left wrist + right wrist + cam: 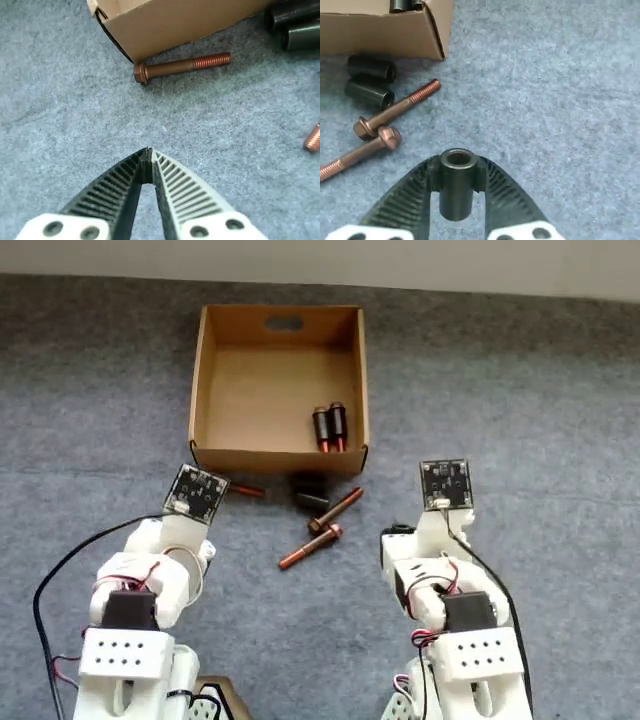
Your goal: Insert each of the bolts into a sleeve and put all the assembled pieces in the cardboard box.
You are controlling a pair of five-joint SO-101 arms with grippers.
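Gripping a sleeve [455, 195] in the right gripper [457, 164], with left gripper [148, 152] closed empty; liable to jam a bolt [181, 66] fed askew.

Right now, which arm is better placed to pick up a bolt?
Left: the left gripper is shut and empty, with a bolt lying just ahead by the cardboard box. The right gripper is shut on a sleeve.

Black sleeve [456, 190] in right gripper [457, 167]; two sleeves [369, 93], two bolts [395, 107] ahead; third bolt [180, 66] before left gripper [149, 152]; assembled pair [330, 427] in box [210, 370].
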